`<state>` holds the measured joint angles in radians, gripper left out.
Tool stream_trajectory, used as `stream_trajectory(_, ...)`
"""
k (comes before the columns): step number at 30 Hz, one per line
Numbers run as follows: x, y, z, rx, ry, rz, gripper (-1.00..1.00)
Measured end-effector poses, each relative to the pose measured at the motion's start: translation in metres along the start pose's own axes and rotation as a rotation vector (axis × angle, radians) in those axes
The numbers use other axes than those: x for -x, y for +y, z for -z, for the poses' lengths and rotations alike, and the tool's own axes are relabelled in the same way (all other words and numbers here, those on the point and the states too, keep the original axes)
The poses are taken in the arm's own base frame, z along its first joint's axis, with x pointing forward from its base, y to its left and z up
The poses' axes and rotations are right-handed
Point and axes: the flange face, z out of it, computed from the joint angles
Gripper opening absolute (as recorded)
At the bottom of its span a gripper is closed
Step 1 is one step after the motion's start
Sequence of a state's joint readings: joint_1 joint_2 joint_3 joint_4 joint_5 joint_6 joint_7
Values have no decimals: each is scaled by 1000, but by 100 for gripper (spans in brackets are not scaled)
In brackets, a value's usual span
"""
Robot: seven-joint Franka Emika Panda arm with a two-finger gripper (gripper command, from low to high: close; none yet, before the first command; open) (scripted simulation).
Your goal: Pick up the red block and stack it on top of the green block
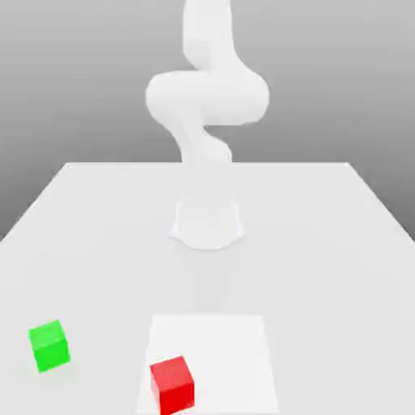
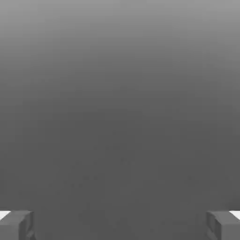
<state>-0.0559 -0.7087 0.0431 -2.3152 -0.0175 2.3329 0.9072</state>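
The red block (image 1: 173, 386) sits on a white square on the table (image 1: 89, 243), out in front of the arm's base, as the gripper (image 2: 120, 226) hangs empty, fingers spread wide.

There are two blocks in all: one red block (image 1: 173, 385) and one green block (image 1: 49, 346). One white desk (image 1: 308, 243) carries both, and one paler square patch (image 1: 223, 348) lies on it, under the single red block. One robot arm (image 1: 208, 97) stands at the far side, and it has one tool (image 2: 120, 226) with two fingers (image 2: 15, 226).
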Motion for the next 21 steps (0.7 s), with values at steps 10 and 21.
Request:
stream_trajectory(10,18,44,-198,322,-45,-379,0)
stream_trajectory(21,79,156,-363,624,-109,-818,0)
